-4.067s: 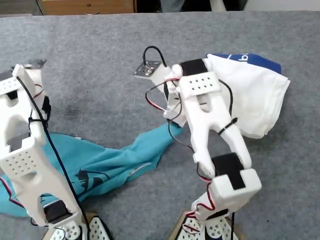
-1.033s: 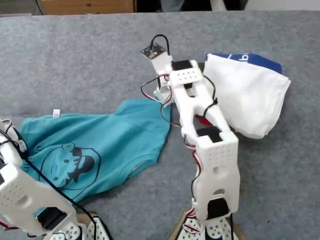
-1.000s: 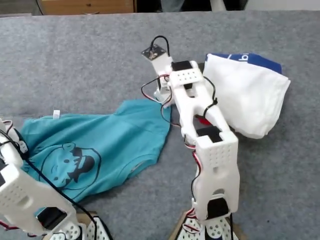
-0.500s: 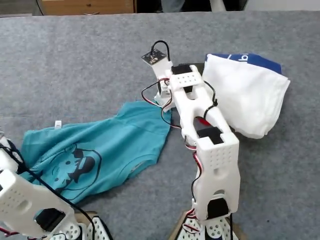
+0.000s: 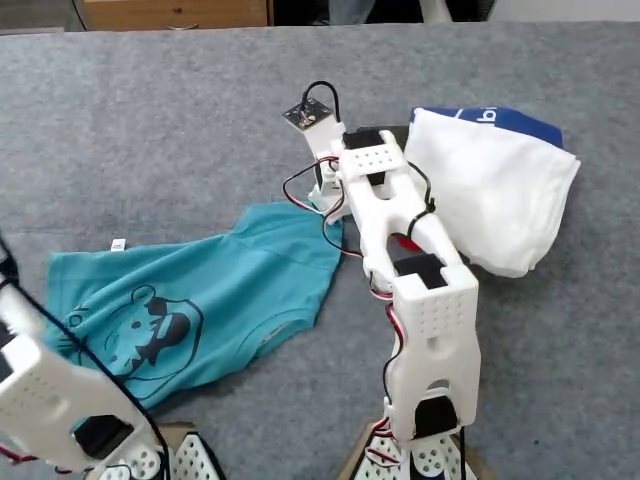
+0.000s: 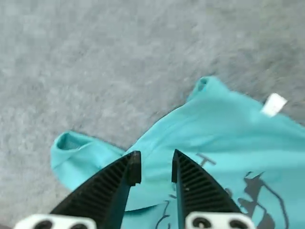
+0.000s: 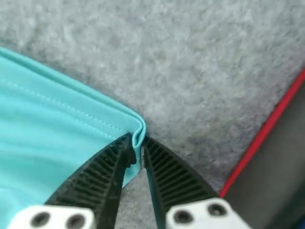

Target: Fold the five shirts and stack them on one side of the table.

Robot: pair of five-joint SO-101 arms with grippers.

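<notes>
The teal shirt (image 5: 200,310) lies spread on the grey counter (image 5: 150,120) at seven o'clock. The left end effector (image 6: 156,167) hangs over its edge, slightly spread and gripping nothing. Near the centre, the right end effector (image 7: 138,145) pinches its hem. At two o'clock a folded white shirt (image 5: 490,190) tops a blue shirt (image 5: 515,120).

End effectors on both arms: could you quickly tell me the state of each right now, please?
Left end effector: open, holding nothing, above the teal shirt.
Right end effector: closed on the teal shirt's edge.
</notes>
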